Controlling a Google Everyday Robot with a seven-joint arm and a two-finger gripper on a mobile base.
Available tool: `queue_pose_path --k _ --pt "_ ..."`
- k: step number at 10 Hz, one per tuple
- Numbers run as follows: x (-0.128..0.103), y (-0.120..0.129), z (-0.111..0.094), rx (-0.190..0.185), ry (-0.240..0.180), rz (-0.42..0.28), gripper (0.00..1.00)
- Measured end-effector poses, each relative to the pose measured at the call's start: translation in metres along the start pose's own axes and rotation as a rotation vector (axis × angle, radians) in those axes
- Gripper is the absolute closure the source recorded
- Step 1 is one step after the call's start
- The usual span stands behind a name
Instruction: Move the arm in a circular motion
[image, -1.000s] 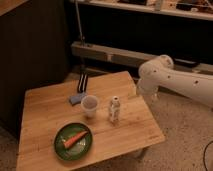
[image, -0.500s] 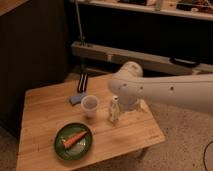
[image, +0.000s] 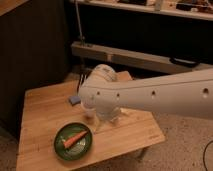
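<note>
1. Arm (image: 150, 97): large white robot arm of thick, smooth, rounded tube with small dark dots along its casing. It is seen stretched in from the right edge and ended in a bulbous joint over the middle of the table.

2. Table (image: 42, 117): low, rectangular, of light wooden planks. It is set under the arm's end, and so under the place where the gripper is concealed.

3. Beam (image: 135, 59): long pale grey bar, laid across the dark background beyond the gripper's place.

4. Pole (image: 79, 30): thin dark metal upright, placed behind the table, beyond and left of the gripper's place.

5. Gripper: hidden by the bulbous joint at the arm's left end, above the table's middle. Whether it is spread or pressed together cannot be told.

6. Plate (image: 58, 145): round, dark green, set on the table's near part, in front and to the left of the gripper's place.

7. Carrot (image: 74, 139): orange, tapered, laid slantwise on the plate.

8. Cup (image: 89, 113): small, white, partly covered by the arm, just beside the gripper's place and behind the plate.

9. Pad (image: 75, 100): small, flat, blue object, laid on the table to the left, near the cup.
</note>
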Motion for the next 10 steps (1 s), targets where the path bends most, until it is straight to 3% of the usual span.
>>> queue_pose_path --k 2,4,6,7,9,10 --pt "-0.04 0.02 -0.004 -0.072 -0.058 -0.066 0.2" --pt "-0.094 0.041 -0.006 -0.136 -0.102 -0.148 0.2" --pt "-0.137 0.057 -0.008 -0.168 -0.128 -0.203 0.2" --pt "-0.17 0.063 -0.009 -0.188 -0.155 -0.232 0.2" --pt "-0.216 0.059 -0.008 -0.206 -0.196 -0.249 0.2" --pt "-0.251 0.047 -0.005 -0.214 -0.223 -0.246 0.2"
